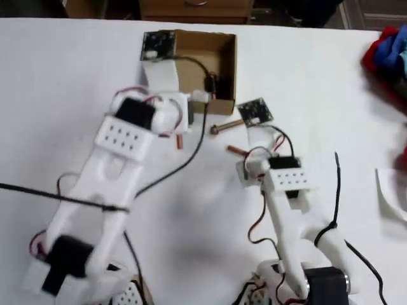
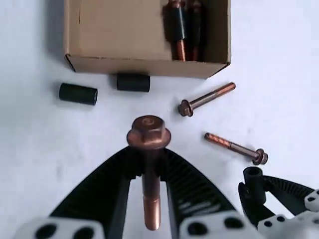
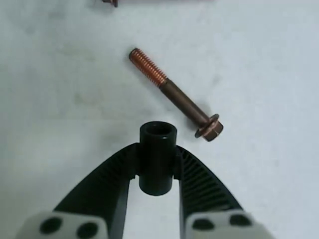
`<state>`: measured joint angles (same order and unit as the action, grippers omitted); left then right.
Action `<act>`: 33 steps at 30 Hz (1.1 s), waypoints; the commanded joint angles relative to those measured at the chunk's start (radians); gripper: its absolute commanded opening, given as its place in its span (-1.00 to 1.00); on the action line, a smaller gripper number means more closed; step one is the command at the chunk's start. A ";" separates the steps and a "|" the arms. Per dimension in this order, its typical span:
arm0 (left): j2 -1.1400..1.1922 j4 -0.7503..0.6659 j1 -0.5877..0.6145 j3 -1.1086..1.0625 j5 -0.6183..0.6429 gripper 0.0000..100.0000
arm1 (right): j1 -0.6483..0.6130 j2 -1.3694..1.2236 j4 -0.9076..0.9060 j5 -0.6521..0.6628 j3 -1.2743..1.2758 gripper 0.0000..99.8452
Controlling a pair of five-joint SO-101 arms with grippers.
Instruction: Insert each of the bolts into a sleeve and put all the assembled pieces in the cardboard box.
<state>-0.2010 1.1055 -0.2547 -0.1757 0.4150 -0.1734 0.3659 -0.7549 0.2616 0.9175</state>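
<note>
My left gripper [image 2: 149, 158] is shut on a copper bolt [image 2: 149, 149] that stands upright, its head on top, just in front of the cardboard box [image 2: 124, 63]. Inside the box lie assembled pieces [image 2: 181, 30]. Two black sleeves [image 2: 78, 93] [image 2: 133, 82] lie along the box's front wall. Two loose bolts [image 2: 207, 98] [image 2: 237, 148] lie on the table between the arms. My right gripper [image 3: 157, 155] is shut on an upright black sleeve [image 3: 157, 149], with one loose bolt [image 3: 174, 99] lying just beyond it. From above, the left gripper [image 1: 180, 130] is by the box [image 1: 235, 63] and the right gripper [image 1: 245, 166] is nearer the table's middle.
A heap of red and blue cloth [image 1: 388, 54] lies at the table's right edge, with a white object [image 1: 389, 190] below it. Black cables [image 1: 191, 159] trail over the white table between the arms. The left part of the table is bare.
</note>
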 commanded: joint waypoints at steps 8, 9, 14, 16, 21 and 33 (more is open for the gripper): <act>-0.348 -0.514 0.002 -0.466 -0.003 -0.95 | -0.031 0.162 0.292 -0.086 0.130 -0.95; -0.367 -0.549 0.005 -0.493 -0.003 -0.95 | -0.035 0.217 0.275 -0.109 0.132 -0.95; -0.430 -0.689 0.003 -0.575 -0.002 -0.95 | -0.081 0.572 0.090 -0.146 0.149 -0.95; -0.445 -0.730 0.002 -0.587 -0.002 -0.95 | -0.096 0.704 0.090 -0.143 0.204 -0.95; -0.454 -0.786 0.002 -0.584 -0.002 -0.95 | -0.094 0.946 0.355 -0.143 0.483 -0.95; -0.446 -0.810 -0.086 -0.469 0.307 -0.95 | -0.096 1.090 0.694 -0.141 0.781 -0.95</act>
<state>-0.6045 0.3245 -0.2869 -0.7342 0.6605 -0.2670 1.4431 -0.1089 0.1266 1.6863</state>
